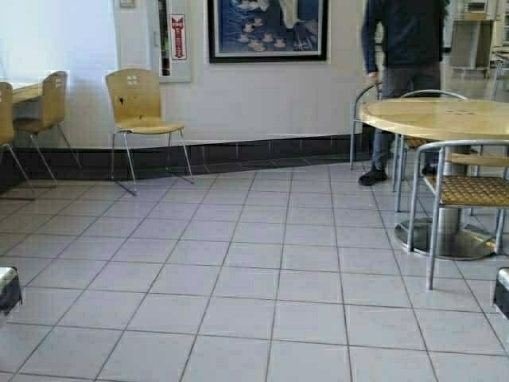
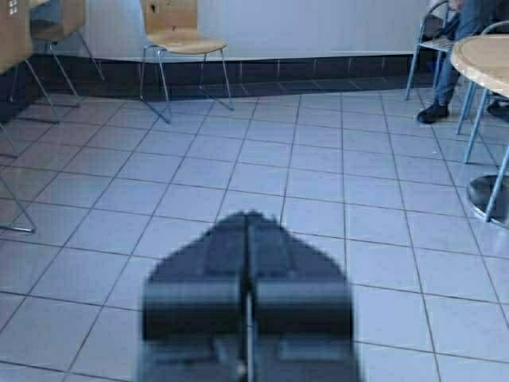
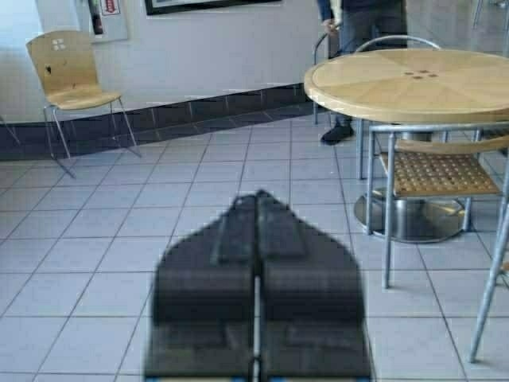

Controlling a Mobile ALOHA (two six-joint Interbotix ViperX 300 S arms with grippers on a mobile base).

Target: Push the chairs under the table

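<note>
Chairs [image 1: 143, 111] stand by the far wall, well ahead of both sets of fingers; a second chair [image 1: 44, 107] sits left. Left fingers [image 2: 246, 239] and right fingers [image 3: 257, 227] are pressed together, holding nothing, above tiled floor [image 1: 254, 278].

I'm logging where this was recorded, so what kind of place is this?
Probably a cafeteria or canteen: a round table with metal chairs, plywood chairs along the wall, a tiled floor.

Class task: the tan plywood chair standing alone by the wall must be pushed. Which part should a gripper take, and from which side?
Probably the curved backrest's top edge on the tan chair: thin and bare. The seat faces the room, so come from the room side, in front of it.
</note>
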